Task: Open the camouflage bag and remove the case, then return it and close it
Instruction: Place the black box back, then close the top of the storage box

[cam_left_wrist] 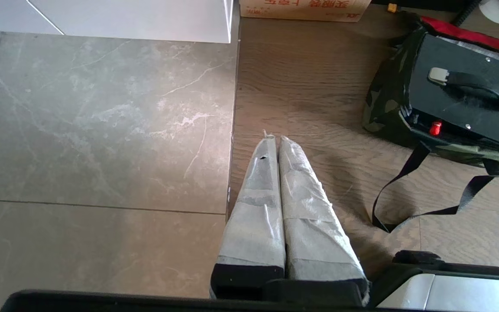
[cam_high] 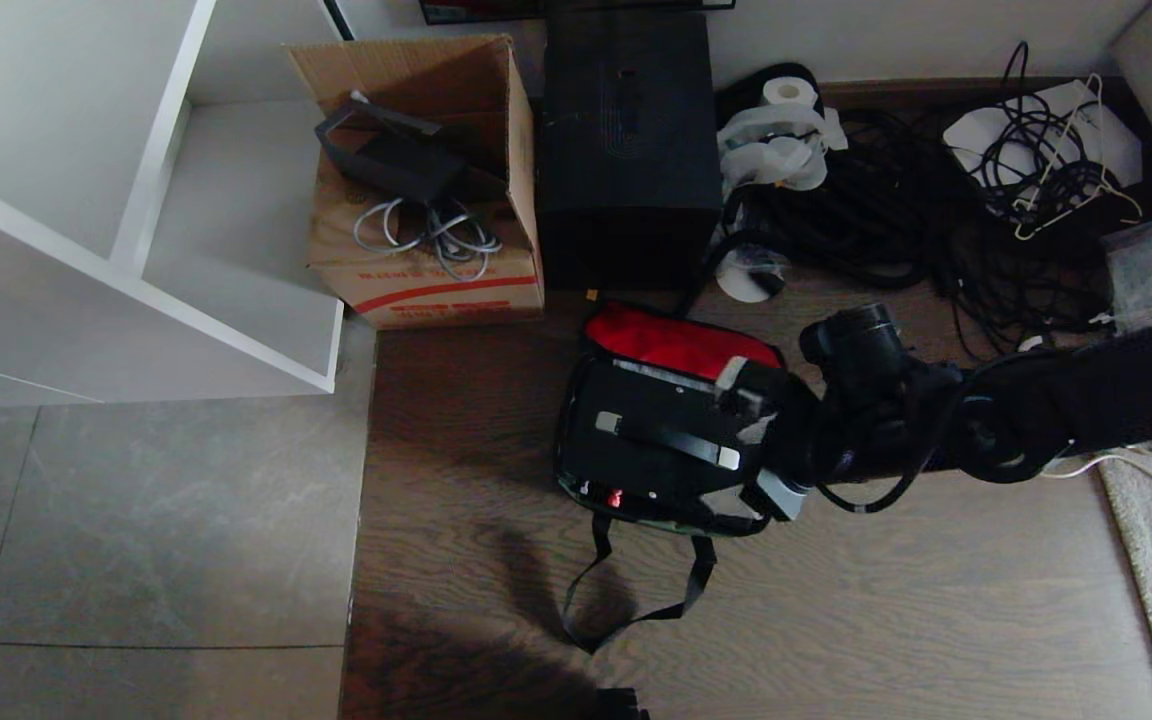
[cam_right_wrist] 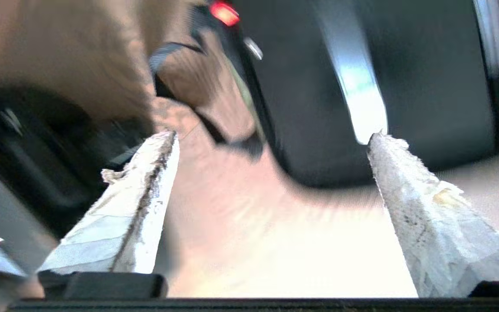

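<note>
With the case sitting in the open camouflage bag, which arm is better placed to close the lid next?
Probably the right. The right gripper is at the camouflage bag's right end, jaws open, beside the case and near the red-lined lid. The left gripper hangs over bare floor, away from the bag.

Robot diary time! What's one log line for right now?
camouflage bag: lid open | case: inside bag | right gripper: open, empty, at case's end | left gripper: shut, parked over floor

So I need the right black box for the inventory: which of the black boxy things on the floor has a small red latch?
The flat black hard case lying in the open camouflage bag; the taller plain black box by the wall shows none.
</note>
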Motion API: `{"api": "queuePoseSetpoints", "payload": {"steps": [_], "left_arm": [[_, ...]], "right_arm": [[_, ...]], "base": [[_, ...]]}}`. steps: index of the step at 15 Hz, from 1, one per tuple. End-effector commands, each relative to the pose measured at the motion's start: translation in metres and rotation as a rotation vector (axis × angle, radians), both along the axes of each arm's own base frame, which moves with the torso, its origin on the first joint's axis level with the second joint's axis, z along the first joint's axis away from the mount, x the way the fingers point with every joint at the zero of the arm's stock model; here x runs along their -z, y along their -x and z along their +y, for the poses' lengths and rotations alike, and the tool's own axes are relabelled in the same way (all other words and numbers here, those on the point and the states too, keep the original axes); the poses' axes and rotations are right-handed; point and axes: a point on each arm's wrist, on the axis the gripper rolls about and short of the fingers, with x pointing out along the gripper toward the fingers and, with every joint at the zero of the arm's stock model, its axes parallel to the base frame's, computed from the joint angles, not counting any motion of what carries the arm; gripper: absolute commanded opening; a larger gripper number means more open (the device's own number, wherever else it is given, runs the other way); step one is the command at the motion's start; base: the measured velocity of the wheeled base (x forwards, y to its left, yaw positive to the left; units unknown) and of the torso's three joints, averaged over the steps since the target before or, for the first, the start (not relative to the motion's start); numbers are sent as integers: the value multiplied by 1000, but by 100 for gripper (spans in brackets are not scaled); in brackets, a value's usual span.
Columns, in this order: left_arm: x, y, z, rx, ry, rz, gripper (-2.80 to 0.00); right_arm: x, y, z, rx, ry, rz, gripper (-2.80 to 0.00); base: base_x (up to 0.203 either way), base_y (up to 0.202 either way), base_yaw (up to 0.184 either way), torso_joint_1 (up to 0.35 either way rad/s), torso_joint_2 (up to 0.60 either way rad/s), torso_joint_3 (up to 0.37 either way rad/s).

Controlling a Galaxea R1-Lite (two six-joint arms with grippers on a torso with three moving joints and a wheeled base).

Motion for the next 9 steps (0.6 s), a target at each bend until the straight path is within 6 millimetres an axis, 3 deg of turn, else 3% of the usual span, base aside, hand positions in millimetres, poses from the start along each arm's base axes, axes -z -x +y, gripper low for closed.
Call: {"api": "queuePoseSetpoints", "payload": {"steps": [1,4,6,7,9], "left_arm": [[3,-1,0,-2,1,7,-280],[3,-1,0,-2,1,7,-280],[3,-1,0,-2,1,7,-280],[2,-1,0,-2,1,6,-280],[3,-1,0,0,1,7,-280]], "right_arm": [[-14,11,-8,320,-142,108,0],[8,9,-13,577,-167,273,0],[17,-7,-26,637,-187,271,0],[20,-16,-33,658,-204,255,-280],[20,-26,-47,689,-239,235,-280]], "base": [[0,0,0,0,0,0],[0,0,0,0,0,0],[0,0,0,0,0,0],[0,0,0,0,0,0],[0,0,0,0,0,0]]}}
